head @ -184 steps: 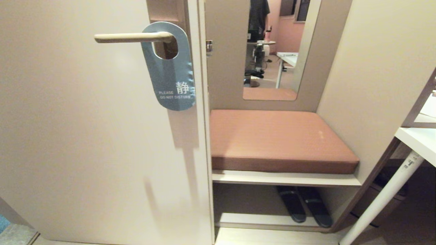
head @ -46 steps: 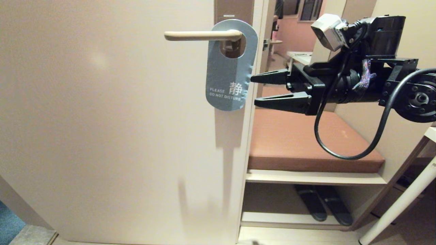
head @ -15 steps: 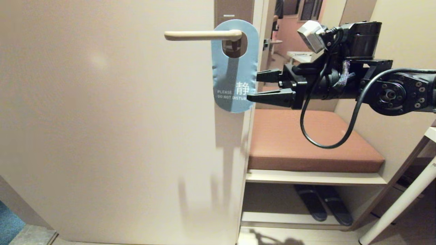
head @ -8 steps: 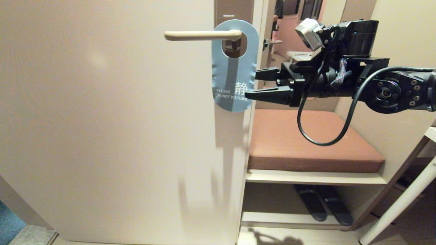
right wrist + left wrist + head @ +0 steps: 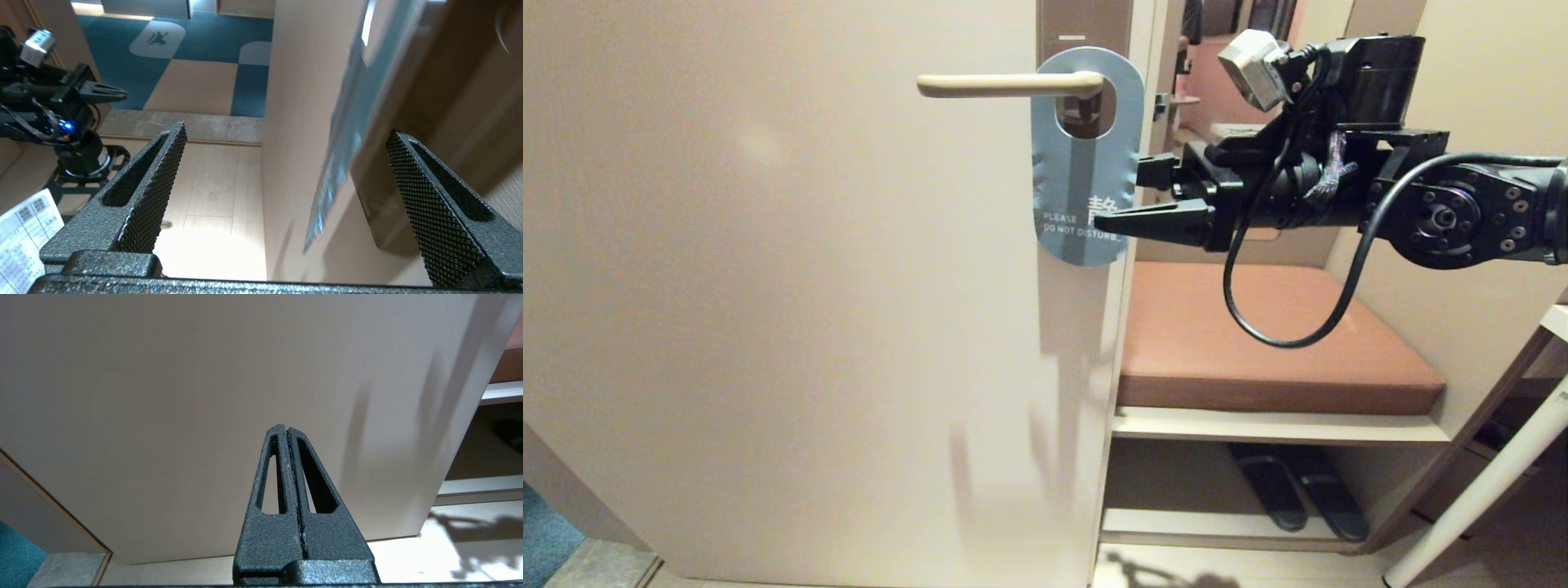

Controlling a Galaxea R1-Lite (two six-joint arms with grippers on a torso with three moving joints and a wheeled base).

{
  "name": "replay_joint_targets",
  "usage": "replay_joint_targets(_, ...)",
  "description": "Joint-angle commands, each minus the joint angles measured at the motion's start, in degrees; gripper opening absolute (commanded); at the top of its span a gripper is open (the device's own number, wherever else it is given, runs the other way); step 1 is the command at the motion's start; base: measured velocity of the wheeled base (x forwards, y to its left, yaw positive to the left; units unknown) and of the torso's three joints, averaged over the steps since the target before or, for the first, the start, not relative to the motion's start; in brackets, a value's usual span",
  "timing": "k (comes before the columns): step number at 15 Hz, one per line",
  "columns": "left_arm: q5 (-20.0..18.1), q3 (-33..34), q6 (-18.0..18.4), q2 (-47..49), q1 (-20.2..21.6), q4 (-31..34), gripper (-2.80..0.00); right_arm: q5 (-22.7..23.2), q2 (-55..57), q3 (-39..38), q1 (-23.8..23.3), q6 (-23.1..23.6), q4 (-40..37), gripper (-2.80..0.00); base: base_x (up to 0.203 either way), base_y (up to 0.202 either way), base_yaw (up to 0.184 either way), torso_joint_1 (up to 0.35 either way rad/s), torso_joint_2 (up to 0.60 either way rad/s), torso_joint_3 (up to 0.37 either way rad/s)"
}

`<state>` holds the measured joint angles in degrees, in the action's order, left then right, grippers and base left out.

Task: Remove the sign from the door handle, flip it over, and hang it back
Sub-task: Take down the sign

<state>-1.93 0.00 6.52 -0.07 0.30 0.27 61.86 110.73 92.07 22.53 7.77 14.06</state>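
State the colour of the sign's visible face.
Blue with white lettering, on the sign; clearest in the head view.

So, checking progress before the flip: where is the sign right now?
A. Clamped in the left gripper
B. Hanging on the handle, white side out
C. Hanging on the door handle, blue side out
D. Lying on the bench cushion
C: the sign hangs on the door handle, its blue "do not disturb" face showing, with the open right gripper straddling its edge.

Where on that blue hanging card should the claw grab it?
Probably the lower right edge of the blue rounded card sign, approached from the door's free edge. It hangs flat, edge-on between the open right gripper's fingers, and the cream lever handle holds its top.
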Motion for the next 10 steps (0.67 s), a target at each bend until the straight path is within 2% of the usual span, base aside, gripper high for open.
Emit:
replay_joint_targets(1,-0.01,0.00,0.07,0.07,0.05,0.00,-2.80,0.37,-0.07,0.82,0.76,-0.52,0.09,0.00,0.000,0.000,0.000,0.000,0.00,0.000)
replay_joint_targets(3,-0.01,0.00,-0.01,0.07,0.05,0.00,-2.80,0.37,0.07,1.58,1.70,-1.92,0.13,0.00,0.000,0.000,0.000,0.000,0.00,0.000)
replay_joint_targets(10,-0.01,0.00,0.07,0.07,0.05,0.00,-2.80,0.20,1.42,3.34,3.14,-1.92,0.18,0.00,0.000,0.000,0.000,0.000,0.00,0.000)
